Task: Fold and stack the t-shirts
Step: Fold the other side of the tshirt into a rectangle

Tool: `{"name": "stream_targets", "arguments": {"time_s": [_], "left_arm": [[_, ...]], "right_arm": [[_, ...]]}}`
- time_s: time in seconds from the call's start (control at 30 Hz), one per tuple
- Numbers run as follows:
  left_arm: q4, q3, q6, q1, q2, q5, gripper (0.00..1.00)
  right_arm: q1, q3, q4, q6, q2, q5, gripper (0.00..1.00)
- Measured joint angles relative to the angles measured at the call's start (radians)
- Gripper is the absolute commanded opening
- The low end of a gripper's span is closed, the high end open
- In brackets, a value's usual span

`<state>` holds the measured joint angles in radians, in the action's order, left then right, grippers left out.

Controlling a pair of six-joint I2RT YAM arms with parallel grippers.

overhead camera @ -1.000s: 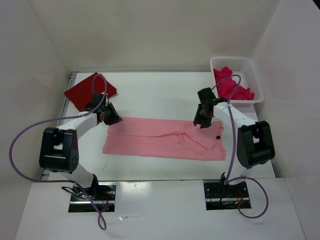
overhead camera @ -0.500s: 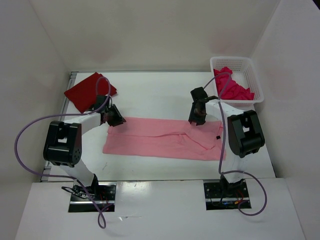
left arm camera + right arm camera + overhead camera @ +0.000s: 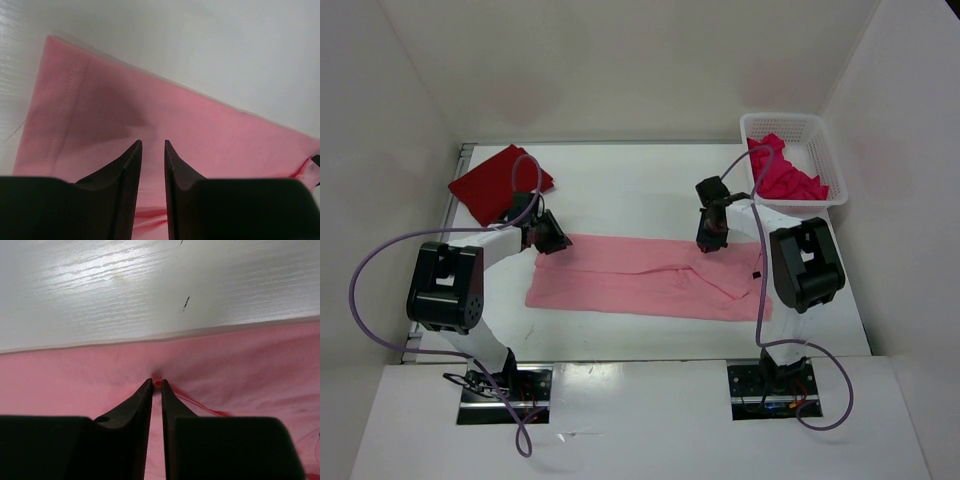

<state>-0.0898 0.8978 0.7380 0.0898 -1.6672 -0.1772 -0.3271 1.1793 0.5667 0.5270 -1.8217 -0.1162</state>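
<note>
as right hand [image 3: 156, 382] pinches, pink shirt [image 3: 620, 275] flat

The right gripper [image 3: 711, 240] slid a little leftward along the far edge of the light pink cloth t-shirt [image 3: 640, 278], and its black fingers [image 3: 145, 395] closed from wide apart to a pinch on that hem. The right arm's elbow [image 3: 804, 266] swung in toward the table's middle. The left gripper [image 3: 550, 238] edged slightly rightward at the shirt's far left corner, and its arm drew up from the near edge.

Shirts being shown apart
Pink shirt [image 3: 645, 275] is lying flat centrally; dark red shirt [image 3: 500, 182] folded far-left; crimson shirt [image 3: 782, 172] crumpled in basket [image 3: 821, 140].
</note>
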Motion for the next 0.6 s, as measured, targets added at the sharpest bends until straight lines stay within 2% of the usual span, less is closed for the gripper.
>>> {"name": "stream_targets", "arguments": {"time_s": [0.23, 0.47, 0.6], "left_arm": [[0.006, -0.004, 0.002, 0.0, 0.0, 0.0, 0.31], [0.007, -0.006, 0.003, 0.0, 0.0, 0.0, 0.31], [0.008, -0.006, 0.003, 0.0, 0.0, 0.0, 0.31]], "right_arm": [[-0.015, 0.012, 0.018, -0.001, 0.0, 0.001, 0.01], [-0.04, 0.013, 0.069, -0.001, 0.026, 0.0, 0.01], [-0.097, 0.008, 0.12, 0.007, 0.088, 0.011, 0.01]]}}
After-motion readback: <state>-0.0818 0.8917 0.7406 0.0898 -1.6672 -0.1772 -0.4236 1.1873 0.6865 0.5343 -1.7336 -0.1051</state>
